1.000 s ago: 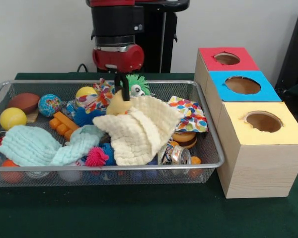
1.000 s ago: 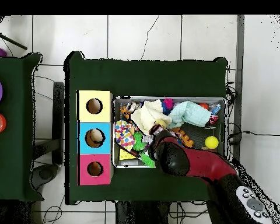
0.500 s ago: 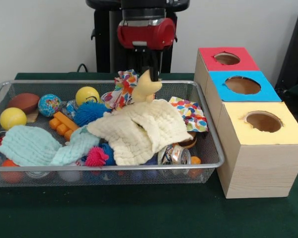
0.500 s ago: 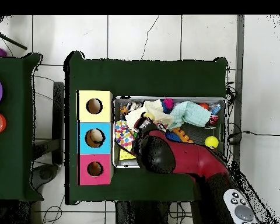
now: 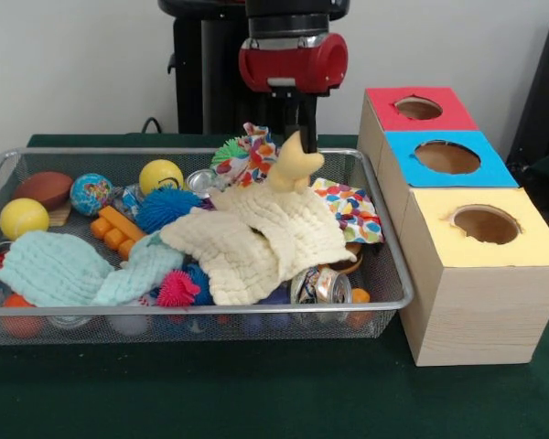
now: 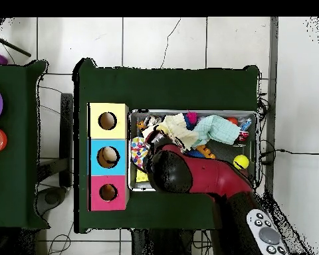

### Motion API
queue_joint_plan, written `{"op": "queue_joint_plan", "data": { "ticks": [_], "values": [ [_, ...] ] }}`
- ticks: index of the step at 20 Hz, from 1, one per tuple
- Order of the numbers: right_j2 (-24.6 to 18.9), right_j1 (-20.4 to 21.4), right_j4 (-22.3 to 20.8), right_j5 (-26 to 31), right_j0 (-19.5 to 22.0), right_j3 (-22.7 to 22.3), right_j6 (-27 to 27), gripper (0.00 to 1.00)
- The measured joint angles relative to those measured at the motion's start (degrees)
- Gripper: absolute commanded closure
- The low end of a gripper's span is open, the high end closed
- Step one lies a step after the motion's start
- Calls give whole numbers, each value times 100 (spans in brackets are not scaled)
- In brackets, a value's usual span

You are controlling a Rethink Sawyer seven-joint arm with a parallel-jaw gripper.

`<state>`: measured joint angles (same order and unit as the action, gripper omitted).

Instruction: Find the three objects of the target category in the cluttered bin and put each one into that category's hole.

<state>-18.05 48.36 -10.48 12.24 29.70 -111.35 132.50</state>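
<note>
Front view. Gripper [image 5: 297, 137] hanging over wire bin [image 5: 384, 247], toward its back right part, jaws closed on pale yellow soft toy. Cloth lying below jaws, spreading forward and left over clutter. Patterned fabric [image 5: 350, 212] lying just right of jaws, below them. Balls [image 5: 91, 192] sitting well left of jaws. Three-hole box [image 5: 457, 219] standing right of jaws, outside bin, beside its right wall.

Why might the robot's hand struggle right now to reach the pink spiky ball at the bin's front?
Probably it can't yet: the hand is shut on the pale yellow toy, holding it above the cream cloth. The pink spiky ball lies low, tucked beside the mint cloth, so it must release first.
</note>
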Motion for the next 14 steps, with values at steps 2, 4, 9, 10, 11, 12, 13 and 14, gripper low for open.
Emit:
{"op": "queue_joint_plan", "data": {
  "ticks": [2, 4, 9, 10, 11, 12, 13, 14],
  "values": [
    [-1, -89, -1, -9, -5, 11, 0, 100],
    [0, -238, -1, -13, -6, 13, 0, 100],
    [3, -425, 0, -14, -9, 16, 0, 0],
    [12, -448, -1, -14, -15, 15, 0, 0],
    [16, -464, 0, -14, -21, 14, 0, 0],
    [17, -485, -1, -14, -20, 17, 0, 0],
    [16, -490, -1, -14, -19, 17, 0, 0],
    [16, -496, 0, -14, -18, 18, 0, 0]
  ]
}}
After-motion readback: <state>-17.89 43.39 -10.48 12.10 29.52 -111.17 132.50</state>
